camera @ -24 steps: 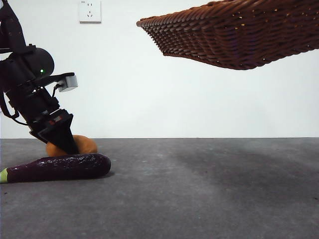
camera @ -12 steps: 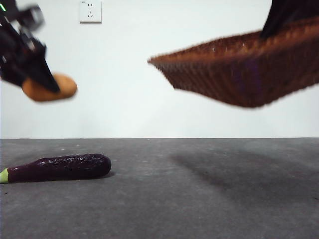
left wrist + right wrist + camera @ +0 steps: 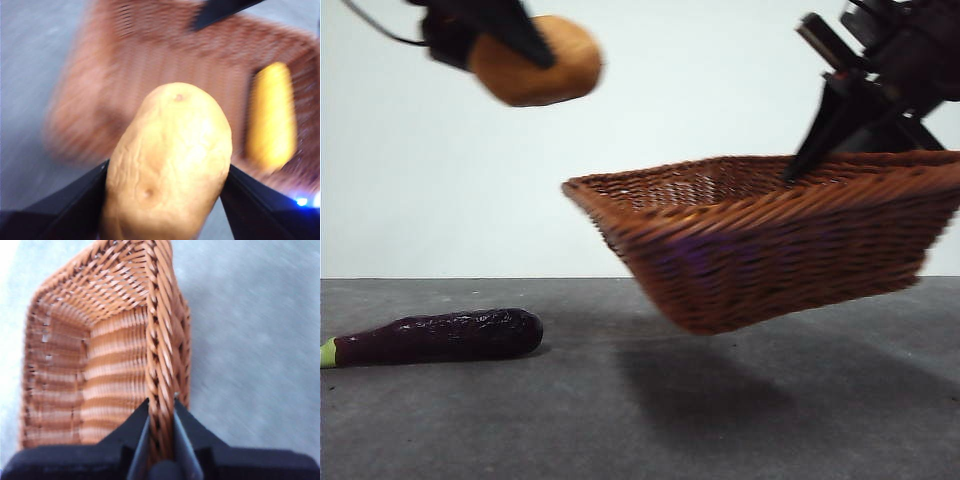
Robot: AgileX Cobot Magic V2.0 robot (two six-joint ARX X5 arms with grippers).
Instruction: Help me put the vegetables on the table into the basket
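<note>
The left tool (image 3: 165, 175) grips the potato (image 3: 535, 60); the right tool (image 3: 160, 440) pinches the wicker basket's rim (image 3: 160, 340). Centre the potato over the basket, beside the corn cob (image 3: 271, 115), before releasing.

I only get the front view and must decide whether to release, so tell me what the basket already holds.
Observer: The left wrist view shows the corn cob lying inside the basket, against one side wall.
Operator: Confirm how the basket is carried.
Observer: The right wrist view shows the right gripper pinching the braided rim, one jaw inside the wall and one outside.
Operator: Report the potato's grip.
Observer: The left gripper clamps the potato between both jaws, and the basket's open interior lies below it, blurred by motion.
</note>
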